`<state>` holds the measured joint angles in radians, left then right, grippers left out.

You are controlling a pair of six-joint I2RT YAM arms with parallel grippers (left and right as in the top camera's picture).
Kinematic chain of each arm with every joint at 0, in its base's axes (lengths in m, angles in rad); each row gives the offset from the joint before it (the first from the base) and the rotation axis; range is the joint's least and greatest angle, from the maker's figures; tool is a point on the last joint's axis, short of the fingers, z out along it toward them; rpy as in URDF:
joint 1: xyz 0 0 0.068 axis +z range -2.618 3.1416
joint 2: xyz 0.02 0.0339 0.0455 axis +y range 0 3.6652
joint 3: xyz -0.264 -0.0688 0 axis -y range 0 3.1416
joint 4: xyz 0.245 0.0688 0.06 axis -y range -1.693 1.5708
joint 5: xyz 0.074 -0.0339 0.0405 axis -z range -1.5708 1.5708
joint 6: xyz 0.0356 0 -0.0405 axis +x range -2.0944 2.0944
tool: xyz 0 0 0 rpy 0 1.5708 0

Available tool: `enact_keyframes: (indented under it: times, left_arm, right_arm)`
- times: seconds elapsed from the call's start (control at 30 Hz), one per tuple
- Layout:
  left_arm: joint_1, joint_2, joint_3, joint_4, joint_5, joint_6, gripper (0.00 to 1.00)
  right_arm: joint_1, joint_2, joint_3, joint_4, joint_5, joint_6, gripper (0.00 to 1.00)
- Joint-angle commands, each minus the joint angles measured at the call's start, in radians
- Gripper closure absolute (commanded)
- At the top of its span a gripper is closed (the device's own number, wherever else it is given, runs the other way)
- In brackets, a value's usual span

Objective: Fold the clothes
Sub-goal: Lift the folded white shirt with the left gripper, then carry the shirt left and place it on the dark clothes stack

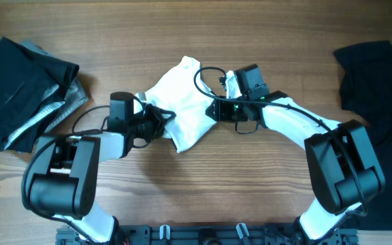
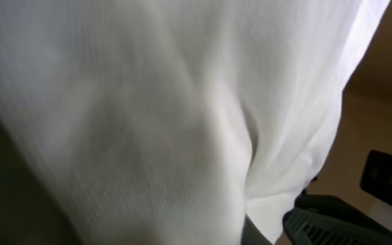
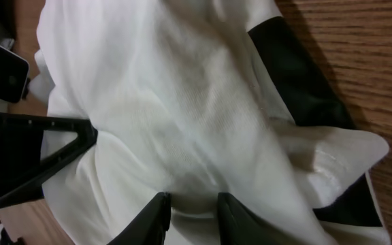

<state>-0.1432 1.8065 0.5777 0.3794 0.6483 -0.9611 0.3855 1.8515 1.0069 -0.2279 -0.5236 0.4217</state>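
A crumpled white T-shirt [image 1: 182, 99] lies bunched at the middle of the table. My right gripper [image 1: 211, 109] is at the shirt's right side. In the right wrist view its two dark fingers [image 3: 156, 214] stand a little apart over the white cloth [image 3: 182, 116]. My left gripper [image 1: 167, 120] is at the shirt's lower left edge. In the left wrist view blurred white cloth [image 2: 148, 116] fills the frame and hides the jaws; only one ribbed dark finger [image 2: 339, 228] shows at the lower right.
A pile of black and grey clothes [image 1: 26, 88] lies at the far left. More black clothes [image 1: 369, 68] lie at the far right. Bare wooden table [image 1: 264, 177] runs along the front between the arms. Black cables loop over the shirt near the right wrist [image 1: 206, 71].
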Motion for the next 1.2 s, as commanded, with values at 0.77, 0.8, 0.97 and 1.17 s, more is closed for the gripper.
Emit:
enact_keyframes:
  times: [0.77,0.8,0.97,1.17]
  left_arm:
    - [0.341,-0.431,0.364,-0.232,0.040,0.220,0.96]
    - [0.366,-0.431,0.385,-0.231,0.026,0.221,0.96]
    - [0.504,-0.430,0.448,-0.230,-0.003,0.275,0.96]
    - [0.695,-0.422,0.469,-0.153,-0.014,0.281,0.96]
  right_arm:
    - [-0.021,-0.398,0.013,-0.162,0.010,-0.025,0.73]
    - [-0.021,-0.399,0.013,-0.172,0.010,-0.025,0.72]
    - [-0.021,-0.399,0.013,-0.231,0.010,-0.027,0.73]
    - [-0.021,-0.399,0.013,-0.265,0.010,-0.028,0.73]
